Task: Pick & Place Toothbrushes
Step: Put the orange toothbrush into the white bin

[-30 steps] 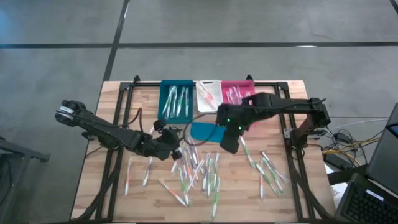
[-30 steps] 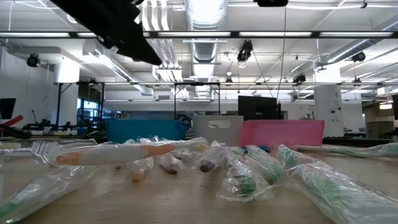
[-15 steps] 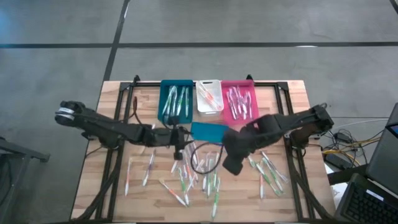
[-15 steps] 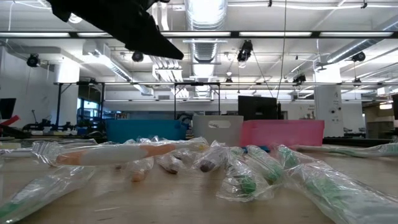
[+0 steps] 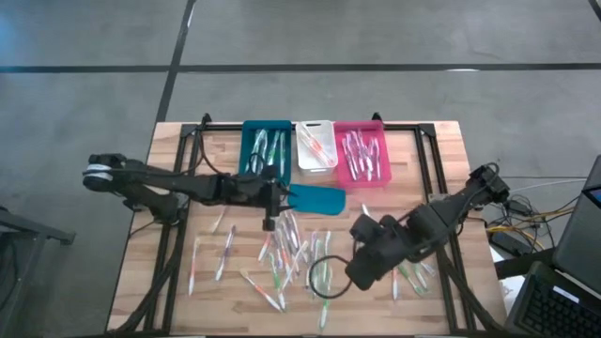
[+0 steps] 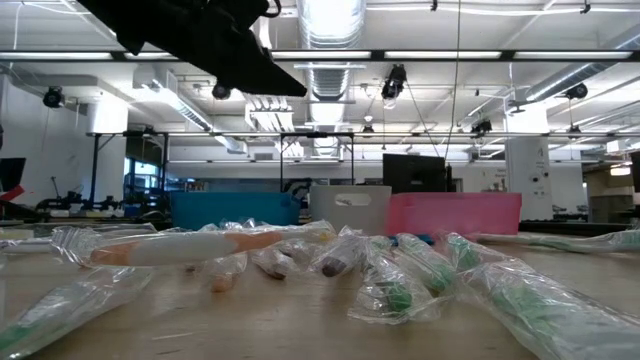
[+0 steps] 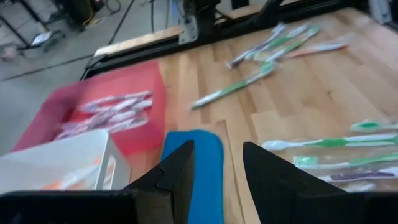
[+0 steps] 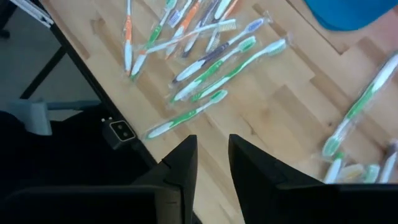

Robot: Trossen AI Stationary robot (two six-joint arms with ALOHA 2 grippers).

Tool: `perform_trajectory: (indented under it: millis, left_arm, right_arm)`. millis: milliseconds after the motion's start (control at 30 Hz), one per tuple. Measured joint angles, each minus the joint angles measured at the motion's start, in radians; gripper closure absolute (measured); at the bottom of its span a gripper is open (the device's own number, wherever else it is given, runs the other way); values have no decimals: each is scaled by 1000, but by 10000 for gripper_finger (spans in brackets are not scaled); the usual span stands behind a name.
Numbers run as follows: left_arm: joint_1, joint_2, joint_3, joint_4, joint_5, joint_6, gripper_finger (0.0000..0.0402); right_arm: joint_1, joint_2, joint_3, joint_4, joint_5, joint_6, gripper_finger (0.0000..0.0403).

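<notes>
Here, your left tool (image 7: 214,180) hangs with its fingers parted and nothing between them, just over the near end of a flat blue lid (image 5: 315,199). Right beyond it stand three bins in a row: a teal bin (image 5: 266,150), a white bin (image 5: 315,146) and a pink bin (image 5: 362,153). Each already holds a few brushes, apparently sorted by colour, and the bins sit side by side at the table's (image 5: 423,178) far edge.

Your right tool (image 8: 208,168) is also empty, its fingers set a narrow gap apart, and it hovers above the loose toothbrushes (image 5: 296,258) near the front right of the table. Directly beneath it and just ahead lie several wrapped brushes, green, orange and purple, fanned out and partly crossing. More lie between the two tools, and a few strays sit off to the left tool's near side. Because most still lie loose on the boards, the sorting looks to be at an early stage.

The table is pale wooden planking in a black metal frame, standing on a grey concrete floor. Level across it you look into a large workshop with ceiling lights, ducting and benches.
</notes>
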Motion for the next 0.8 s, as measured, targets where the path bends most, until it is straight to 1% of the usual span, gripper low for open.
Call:
perform_trajectory:
  millis: [167, 267, 333, 533, 600, 667, 800]
  left_arm:
    - [34, 0, 0, 18, 64, 49, 259]
    - [59, 0, 0, 28, 94, 75, 259]
    - [82, -2, 0, 35, 131, 79, 259]
    - [148, -3, 0, 52, 350, 69, 259]
    - [160, -3, 0, 60, 400, 68, 259]
    - [169, -3, 0, 67, 427, 72, 259]
    - [179, -4, 0, 85, 434, 77, 259]
  right_arm:
    - [48, 0, -9, 0, 75, 96, 337]
    - [69, 0, -27, 2, 96, 149, 346]
    - [78, 0, -51, 2, 98, 179, 350]
    - [98, 1, -136, 7, 90, 303, 355]
    - [106, 1, -159, 8, 85, 329, 354]
    - [113, 1, -176, 9, 79, 356, 350]
    - [123, 1, -216, 10, 66, 417, 338]
